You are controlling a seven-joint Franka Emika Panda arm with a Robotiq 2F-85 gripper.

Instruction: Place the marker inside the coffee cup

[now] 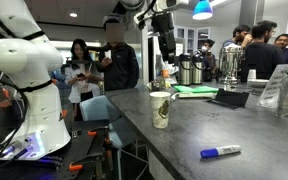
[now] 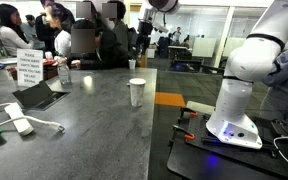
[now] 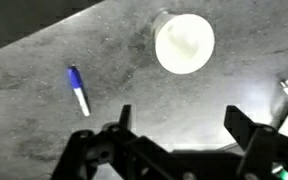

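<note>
The coffee cup [image 1: 160,109], off-white with a dark green print, stands upright on the grey table [image 1: 214,125]; it also shows in an exterior view [image 2: 136,92]. From above, the wrist view shows its open mouth [image 3: 184,42]. The marker [image 1: 220,152], white with a blue cap, lies flat on the table nearer the front edge, apart from the cup. In the wrist view it lies at the left [image 3: 78,90]. My gripper [image 1: 167,45] hangs high above the table behind the cup. Its fingers [image 3: 181,125] are spread open and empty.
Steel coffee urns [image 1: 189,68] stand at the back, with green paper [image 1: 194,90] and a dark hatch flap [image 1: 229,98] beyond the cup. A printed sign [image 2: 29,68], a raised hatch flap [image 2: 39,95] and a white cable [image 2: 19,125] lie on the table's far side. People stand behind the table.
</note>
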